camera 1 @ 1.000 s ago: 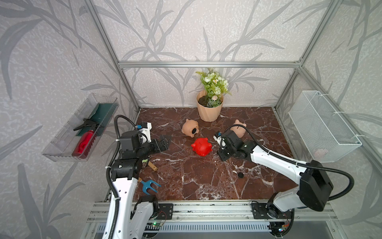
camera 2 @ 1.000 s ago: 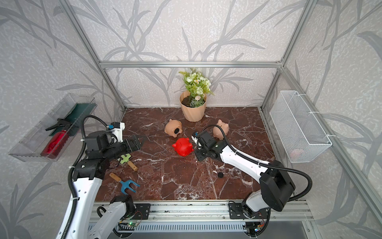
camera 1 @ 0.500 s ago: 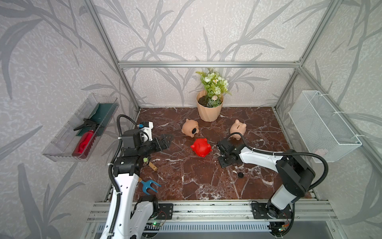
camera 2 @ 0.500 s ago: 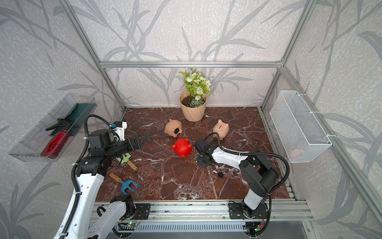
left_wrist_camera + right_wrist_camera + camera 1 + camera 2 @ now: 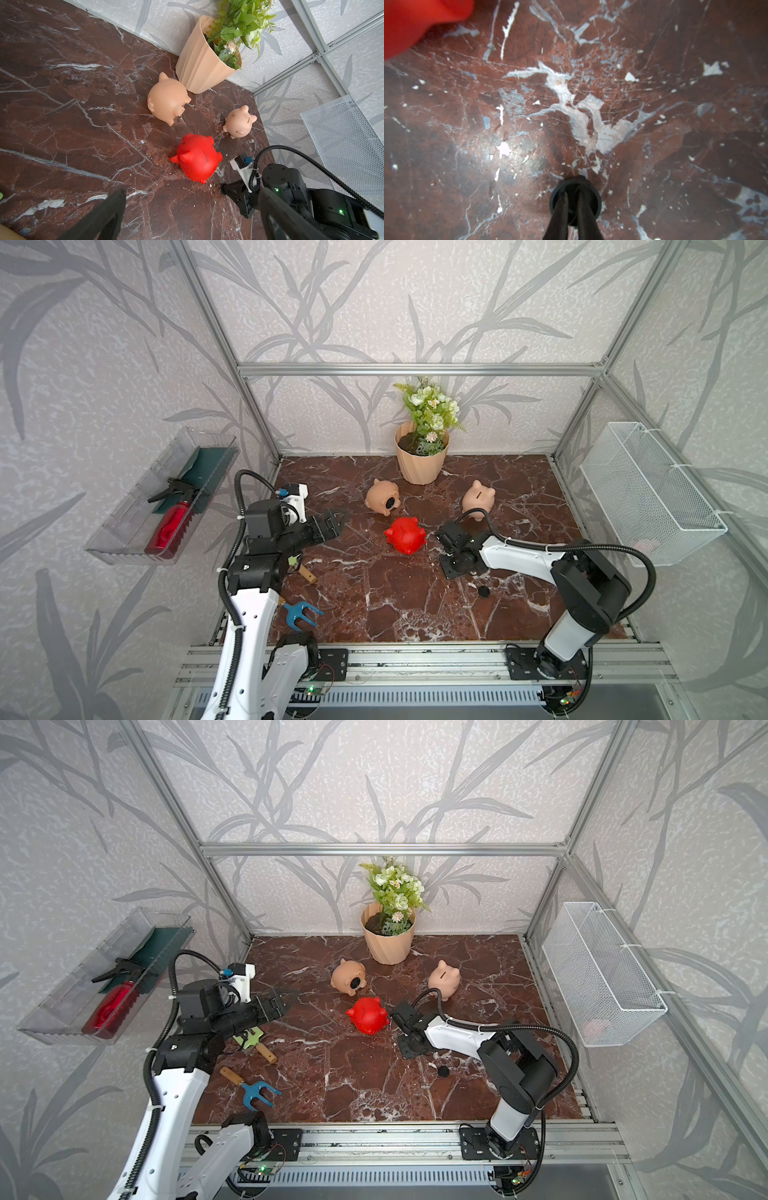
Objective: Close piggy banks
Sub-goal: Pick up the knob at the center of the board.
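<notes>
Low over the table (image 5: 374,605), beside the red pig (image 5: 405,535): right gripper (image 5: 573,188), a second ago higher up there (upright tan pig (image 5: 478,495) now standing free). Left gripper (image 5: 336,521) wide open, empty. Other tan pig (image 5: 383,497) tipped over farther back. Seen only from the right wrist: fingers (image 5: 560,216) nearly together on a black plug (image 5: 597,200); gripped or not, cannot tell.

Your red-brown marble tabletop (image 5: 374,605) carries | tipped peach plastic pig (image 5: 382,498) | upright peach plastic pig (image 5: 478,498) | red plastic pig (image 5: 405,536) | ribbed peach flowerpot (image 5: 422,462) | black round plug (image 5: 483,591)

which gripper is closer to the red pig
Right. The right gripper is down just beside the red pig; the left gripper hovers across a gap on its other side.
</notes>
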Robot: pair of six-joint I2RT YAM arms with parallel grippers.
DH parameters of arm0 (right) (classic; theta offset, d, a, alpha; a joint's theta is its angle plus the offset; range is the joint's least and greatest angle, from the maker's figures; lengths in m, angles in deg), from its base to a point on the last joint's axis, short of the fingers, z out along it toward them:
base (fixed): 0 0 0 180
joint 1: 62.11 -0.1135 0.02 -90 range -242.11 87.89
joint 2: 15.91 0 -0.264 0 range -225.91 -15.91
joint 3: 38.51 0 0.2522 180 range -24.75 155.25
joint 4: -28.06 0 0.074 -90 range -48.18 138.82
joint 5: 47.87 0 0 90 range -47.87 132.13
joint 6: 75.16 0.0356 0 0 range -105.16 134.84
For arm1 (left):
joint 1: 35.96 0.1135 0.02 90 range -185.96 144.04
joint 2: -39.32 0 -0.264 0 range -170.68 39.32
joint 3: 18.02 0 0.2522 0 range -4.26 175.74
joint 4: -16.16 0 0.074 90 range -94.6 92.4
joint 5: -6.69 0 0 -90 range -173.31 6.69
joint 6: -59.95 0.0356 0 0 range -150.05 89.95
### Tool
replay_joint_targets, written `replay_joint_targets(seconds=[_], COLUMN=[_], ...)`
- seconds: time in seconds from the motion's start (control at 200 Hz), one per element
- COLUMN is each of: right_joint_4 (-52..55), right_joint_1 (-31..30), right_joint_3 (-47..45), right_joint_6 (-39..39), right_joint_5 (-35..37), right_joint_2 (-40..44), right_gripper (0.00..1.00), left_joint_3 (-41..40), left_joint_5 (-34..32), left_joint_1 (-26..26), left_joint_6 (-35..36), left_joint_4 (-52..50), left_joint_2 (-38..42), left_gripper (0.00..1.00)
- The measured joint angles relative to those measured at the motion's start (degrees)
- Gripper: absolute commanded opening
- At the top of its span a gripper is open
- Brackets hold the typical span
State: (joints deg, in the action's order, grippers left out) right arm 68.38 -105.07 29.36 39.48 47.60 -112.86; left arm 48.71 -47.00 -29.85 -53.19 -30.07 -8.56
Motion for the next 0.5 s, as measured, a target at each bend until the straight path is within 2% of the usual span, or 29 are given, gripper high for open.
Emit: replay_joint_targets(seconds=[0.195,0.5], right_joint_4=[0.68,1.6], right_joint_1=[-0.07,-0.15], right_joint_3=[0.5,2.69], right_joint_6=[0.61,0.63], right_joint_5=[0.07,0.09], right_joint_2=[-0.68,-2.47], right_gripper=[0.13,0.01], left_joint_3=[-0.02,-0.85], left_joint_5=[0.0,0.07], left_joint_1=[0.0,0.0], left_joint_6=[0.0,0.0], left_joint_4=[0.0,0.13], left_joint_2=[0.0,0.15], left_gripper=[0.99,0.99])
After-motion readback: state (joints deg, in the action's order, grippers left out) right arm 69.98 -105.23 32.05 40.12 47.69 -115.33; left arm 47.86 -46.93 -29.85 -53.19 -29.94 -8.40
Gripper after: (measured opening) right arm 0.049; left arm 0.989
